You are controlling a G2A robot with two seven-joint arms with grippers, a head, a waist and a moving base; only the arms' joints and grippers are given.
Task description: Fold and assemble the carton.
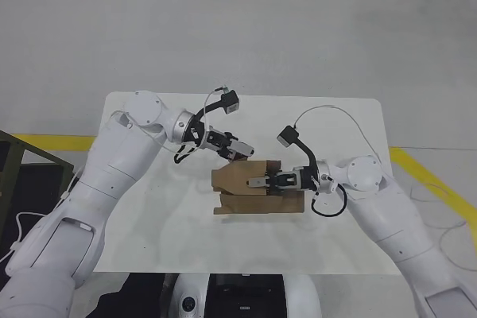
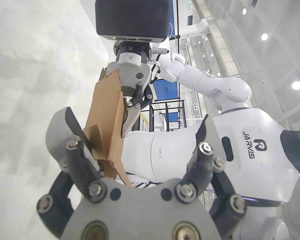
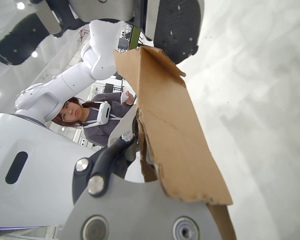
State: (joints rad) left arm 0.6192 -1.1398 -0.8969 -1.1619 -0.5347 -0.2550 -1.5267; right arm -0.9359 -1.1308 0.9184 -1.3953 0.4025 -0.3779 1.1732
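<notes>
We record that the carton (image 3: 170,126) hides the far finger of the right gripper (image 2: 125,124), which is clamped on its panel. In the right wrist view the carton's near end runs off the frame edge. In the left wrist view its lower end sits behind the left gripper (image 2: 136,116) base.

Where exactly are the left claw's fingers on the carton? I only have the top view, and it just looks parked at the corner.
Observer: The left claw is open. One finger rests against a small flap of the carton, and the other finger stands clear of it.
Operator: Does the right one have a real hold?
Observer: The right claw is shut on the carton's panel, with one finger flat against it.
Operator: Any damage there?
Observer: Yes, the cardboard edge beside that claw is ragged.
</notes>
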